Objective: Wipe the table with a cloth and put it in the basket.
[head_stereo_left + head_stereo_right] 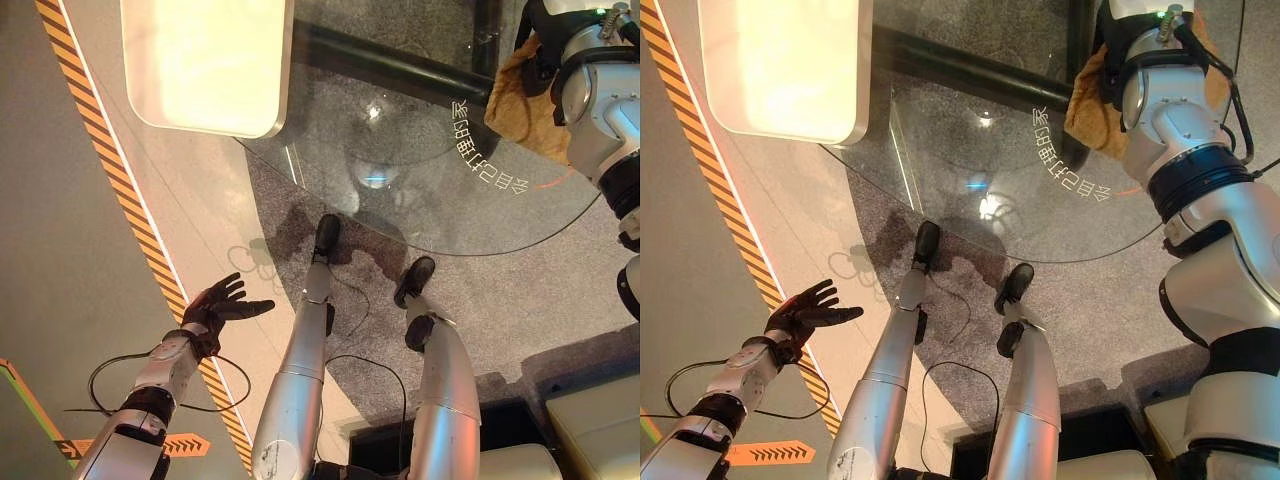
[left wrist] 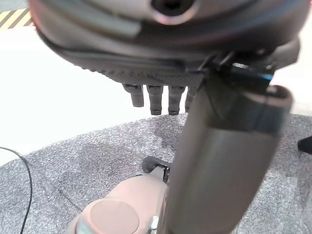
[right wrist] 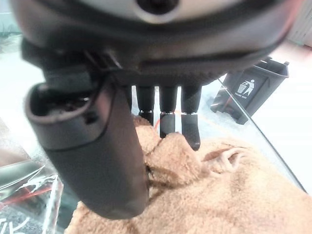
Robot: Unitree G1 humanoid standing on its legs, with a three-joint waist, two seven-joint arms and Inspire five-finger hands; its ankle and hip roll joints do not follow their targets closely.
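You are in the wiping step: your right hand (image 3: 161,107) rests on the tan cloth (image 3: 209,190), which lies on the glass table (image 1: 420,190) at its far right side, fingers straight and pressing down rather than curled round it. Your left hand (image 1: 222,305) hangs open and idle, low beside the table. Next, sweep the cloth across the glass under steady pressure; a black waste bin can be seen beyond the table.
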